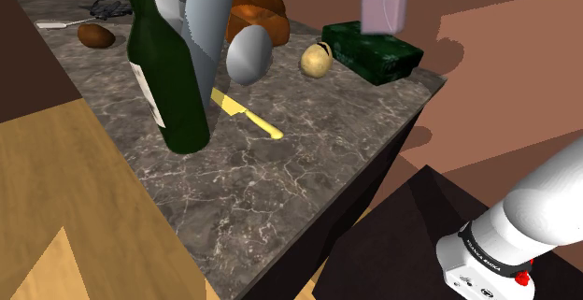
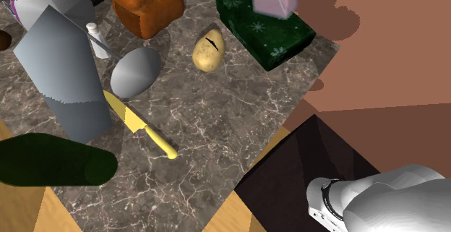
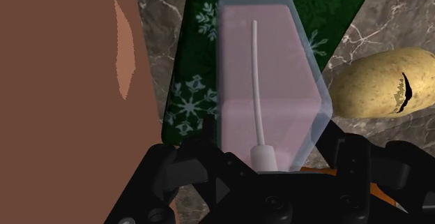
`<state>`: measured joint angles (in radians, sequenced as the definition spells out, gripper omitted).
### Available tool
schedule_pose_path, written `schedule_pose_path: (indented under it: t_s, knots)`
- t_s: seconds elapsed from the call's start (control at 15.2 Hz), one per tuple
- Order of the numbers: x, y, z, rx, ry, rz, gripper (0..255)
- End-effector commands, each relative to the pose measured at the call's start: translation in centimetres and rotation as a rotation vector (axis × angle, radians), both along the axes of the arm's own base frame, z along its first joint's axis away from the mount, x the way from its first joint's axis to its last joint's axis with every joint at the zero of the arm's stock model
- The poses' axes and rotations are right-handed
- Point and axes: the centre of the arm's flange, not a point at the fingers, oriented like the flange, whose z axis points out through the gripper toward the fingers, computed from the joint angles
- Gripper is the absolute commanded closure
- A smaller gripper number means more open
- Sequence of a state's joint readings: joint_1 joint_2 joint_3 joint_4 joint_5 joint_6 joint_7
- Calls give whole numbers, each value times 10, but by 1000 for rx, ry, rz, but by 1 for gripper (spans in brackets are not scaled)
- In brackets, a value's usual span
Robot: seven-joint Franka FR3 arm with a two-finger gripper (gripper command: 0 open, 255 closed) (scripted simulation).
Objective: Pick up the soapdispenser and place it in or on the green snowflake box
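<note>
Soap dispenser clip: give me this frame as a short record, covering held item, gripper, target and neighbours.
held item: pale pink translucent soap dispenser
gripper: black two-finger gripper, shut on the dispenser's pump end
target: dark green snowflake-patterned box, near the corner of the grey marbled counter
relation: dispenser over the box; contact cannot be told
neighbour: yellowish potato beside the box

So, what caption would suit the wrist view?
Pincer holds a pink soap dispenser over the green snowflake box, potato nearby.
</note>
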<state>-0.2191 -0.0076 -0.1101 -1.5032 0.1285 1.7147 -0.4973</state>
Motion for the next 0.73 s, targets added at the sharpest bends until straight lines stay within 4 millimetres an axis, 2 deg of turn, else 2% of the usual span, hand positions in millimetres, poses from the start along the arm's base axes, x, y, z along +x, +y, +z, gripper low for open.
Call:
schedule_pose_path:
  t_s: [0.0, 0.53, 0.59, 0.66]
  knots:
    - [-1, 0, -11, 0, -1, 0, 255]
    - [-1, 0, -13, 0, -1, 0, 255]
    - [-1, 1, -14, 0, -1, 0, 0]
    - [-1, 0, -14, 0, -1, 0, 0]
